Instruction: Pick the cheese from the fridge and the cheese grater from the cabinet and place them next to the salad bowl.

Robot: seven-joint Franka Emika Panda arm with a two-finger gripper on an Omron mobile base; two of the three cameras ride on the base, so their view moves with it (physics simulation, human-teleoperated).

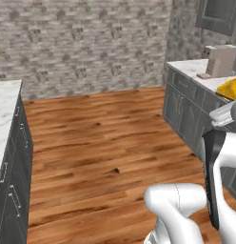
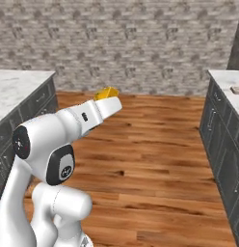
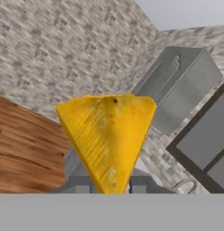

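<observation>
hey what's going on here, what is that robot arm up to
The white robot arm is carrying the cheese, a yellow wedge clamped in its gripper, held up in the air over the wooden floor. In the left base view the wedge shows near the counter on the right, where a pale block-shaped item stands. The cheese has not been set down yet.

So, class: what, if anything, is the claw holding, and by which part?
The cheese, gripped at its narrow pointed end by the claw; the wide end sticks out.
</observation>
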